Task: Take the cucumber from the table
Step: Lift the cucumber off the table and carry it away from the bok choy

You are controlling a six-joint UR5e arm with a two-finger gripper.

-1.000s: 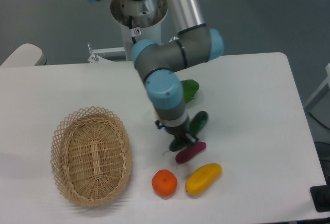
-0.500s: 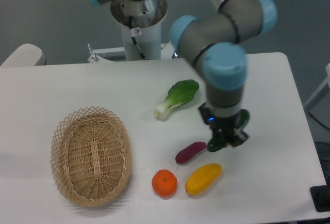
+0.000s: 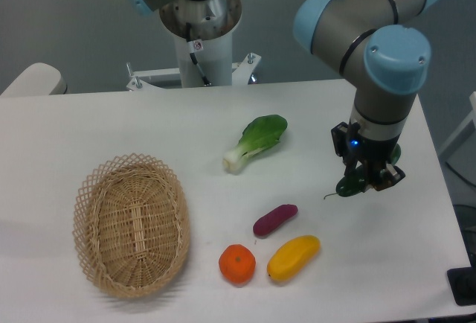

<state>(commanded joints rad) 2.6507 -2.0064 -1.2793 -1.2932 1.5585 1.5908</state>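
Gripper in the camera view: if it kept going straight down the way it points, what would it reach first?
Most likely bare table. The gripper, shut on the cucumber, points down over open white tabletop; the cucumber would touch first. Its height above the surface is unclear.

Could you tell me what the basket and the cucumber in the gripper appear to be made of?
The basket looks like woven wicker, tan and matte, with an open lattice rim. The cucumber, held in the gripper, looks dark green and glossy, possibly plastic; the picture cannot confirm this.

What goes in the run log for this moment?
phase: carry | gripper: shut on cucumber | cucumber: lifted, off table | arm: over right side of table | others: untouched
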